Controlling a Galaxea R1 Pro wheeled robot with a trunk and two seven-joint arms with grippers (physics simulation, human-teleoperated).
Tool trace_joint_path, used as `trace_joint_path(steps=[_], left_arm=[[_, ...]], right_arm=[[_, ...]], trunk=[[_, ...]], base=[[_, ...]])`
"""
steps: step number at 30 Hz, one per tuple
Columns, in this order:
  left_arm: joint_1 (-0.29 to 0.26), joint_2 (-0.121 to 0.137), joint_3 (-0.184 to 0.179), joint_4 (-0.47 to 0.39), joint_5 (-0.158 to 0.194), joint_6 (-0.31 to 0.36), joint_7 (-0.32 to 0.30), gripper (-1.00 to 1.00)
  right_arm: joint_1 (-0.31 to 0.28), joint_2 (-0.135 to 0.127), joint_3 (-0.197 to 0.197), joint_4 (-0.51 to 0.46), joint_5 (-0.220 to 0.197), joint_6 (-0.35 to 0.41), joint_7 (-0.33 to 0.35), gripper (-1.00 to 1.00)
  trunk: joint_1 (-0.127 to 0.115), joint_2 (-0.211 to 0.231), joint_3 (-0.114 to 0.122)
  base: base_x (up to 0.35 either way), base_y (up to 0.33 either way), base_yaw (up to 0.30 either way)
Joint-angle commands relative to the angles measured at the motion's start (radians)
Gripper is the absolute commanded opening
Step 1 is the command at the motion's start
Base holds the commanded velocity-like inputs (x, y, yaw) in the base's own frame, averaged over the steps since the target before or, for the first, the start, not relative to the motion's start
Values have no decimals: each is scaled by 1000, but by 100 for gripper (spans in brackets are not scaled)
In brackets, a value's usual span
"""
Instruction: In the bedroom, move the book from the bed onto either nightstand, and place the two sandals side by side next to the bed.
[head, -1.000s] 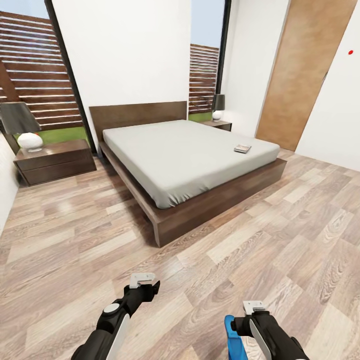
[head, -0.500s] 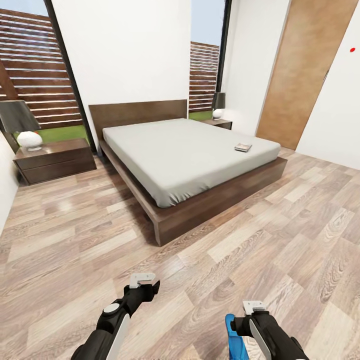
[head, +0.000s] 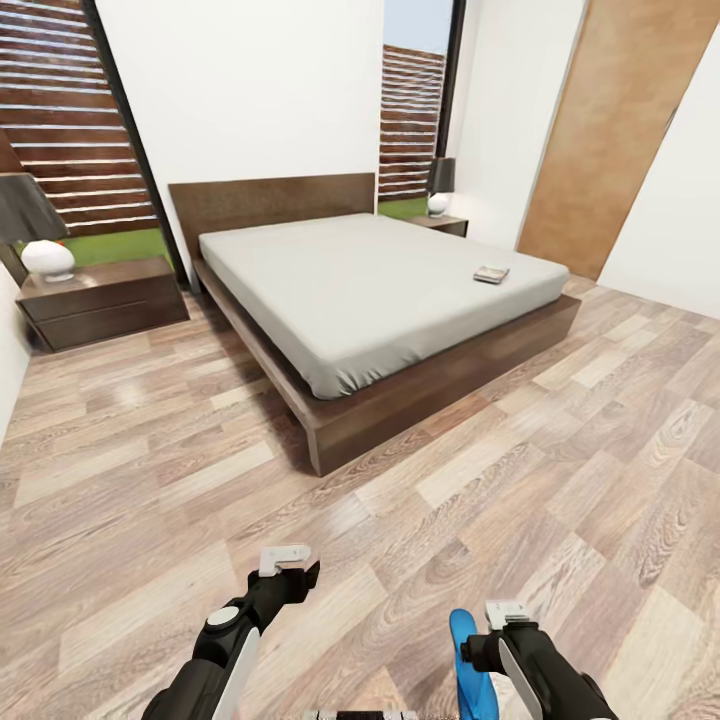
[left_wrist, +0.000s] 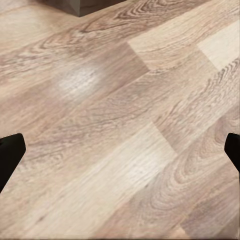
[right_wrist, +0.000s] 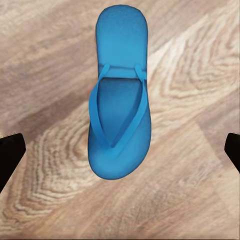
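The robot stands on the wood floor of the bedroom, facing the bed, which is well apart from both arms. The book lies flat on the mattress near the far right edge, not touching anything else. One nightstand is at the left of the bed w/ a white-base lamp on top; the other nightstand is at the far side by the window, also w/ a lamp. A brown door is in the right wall. The left gripper hangs over bare floor; in the left wrist view its two dark fingertips sit at opposite edges, so it is wide apart and holds nothing. The right gripper is just above a blue sandal that lies flat on the floor. In the right wrist view the sandal is between the wide-spread fingertips, w/ clear gaps at both sides, so no grip on it. The sandal's straps face up. I can see one sandal only.
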Motion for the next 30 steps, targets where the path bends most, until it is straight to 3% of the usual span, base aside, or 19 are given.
trace_joint_path(steps=[1, 30], left_arm=[[0, 0, 1, -1, 10, 6, 0, 100], [0, -5, -2, 17, 10, 0, -1, 100]], right_arm=[[0, 0, 0, -1, 0, 5, -1, 100], [0, 0, 0, -1, -1, 5, -1, 100]], trunk=[[0, -1, -5], [13, -7, -117]], base=[[0, 0, 0], [0, 0, 0]])
